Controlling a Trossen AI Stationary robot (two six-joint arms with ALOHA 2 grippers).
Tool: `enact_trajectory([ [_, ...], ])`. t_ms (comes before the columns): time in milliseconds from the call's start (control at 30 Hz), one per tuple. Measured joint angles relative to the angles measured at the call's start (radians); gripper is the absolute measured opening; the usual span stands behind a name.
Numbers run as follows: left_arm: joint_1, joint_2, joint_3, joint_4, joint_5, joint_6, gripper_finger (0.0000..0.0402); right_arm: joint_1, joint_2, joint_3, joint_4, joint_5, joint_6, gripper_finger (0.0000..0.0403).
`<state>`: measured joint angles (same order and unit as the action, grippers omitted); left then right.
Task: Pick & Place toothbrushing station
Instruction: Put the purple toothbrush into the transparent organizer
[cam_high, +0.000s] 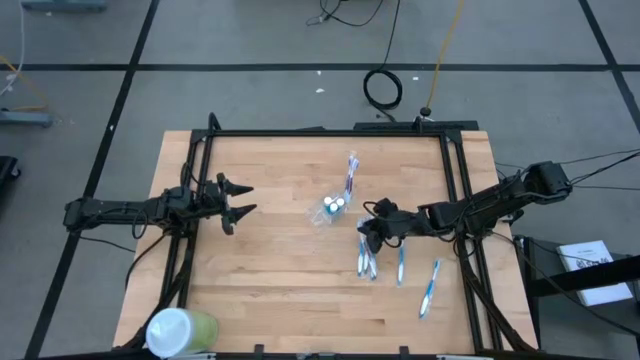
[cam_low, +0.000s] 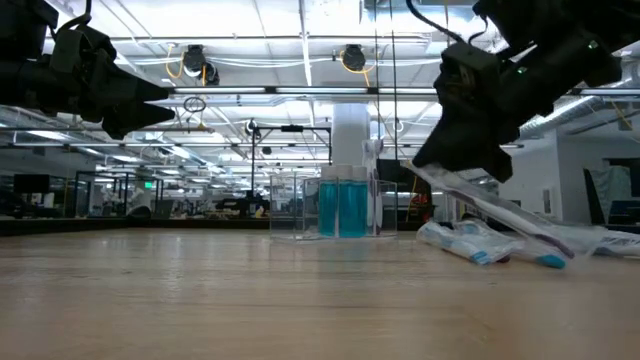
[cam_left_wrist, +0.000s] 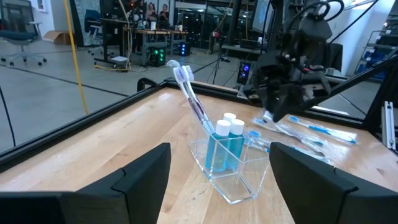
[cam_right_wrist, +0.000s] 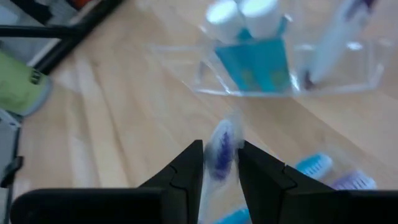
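Note:
A small clear cup (cam_high: 325, 212) stands mid-table. It holds three teal tubes with white caps (cam_left_wrist: 224, 146) and two toothbrushes (cam_left_wrist: 189, 93) that lean on its rim. My right gripper (cam_high: 368, 232) hovers just right of the cup, shut on a purple-and-white toothbrush (cam_low: 500, 210). Several more toothbrushes (cam_high: 366, 262) lie flat on the wood below and to the right of it, one apart (cam_high: 429, 288). My left gripper (cam_high: 240, 200) waits open at the table's left side, pointing level toward the cup. My right gripper pinches the toothbrush between its two fingers, and a purple-marked end (cam_right_wrist: 222, 134) sticks out just past the fingertips (cam_right_wrist: 189, 165). The fingers slant down from the table's right side. The brush slopes down behind the gripper toward the loose brushes; whether its low end (cam_low: 565, 245) touches them I cannot tell.
A larger green cup with a white lid (cam_high: 180, 330) lies at the near left corner. A black frame rail (cam_high: 330, 133) runs along the table's far edge and down both sides. Bare wood lies between the left gripper and the clear cup.

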<state>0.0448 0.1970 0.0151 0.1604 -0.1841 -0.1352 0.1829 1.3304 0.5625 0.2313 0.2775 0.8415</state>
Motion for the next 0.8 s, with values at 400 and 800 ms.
enact_trajectory([
  [400, 0.0, 0.0, 0.0, 0.0, 0.0, 0.0, 0.0283, -0.001, 0.0, 0.0, 0.2, 0.007, -0.177, 0.0088],
  [800, 0.0, 0.0, 0.0, 0.0, 0.0, 0.0, 0.0283, -0.011, 0.007, 0.0, 0.24, -0.045, -0.229, 0.0092],
])
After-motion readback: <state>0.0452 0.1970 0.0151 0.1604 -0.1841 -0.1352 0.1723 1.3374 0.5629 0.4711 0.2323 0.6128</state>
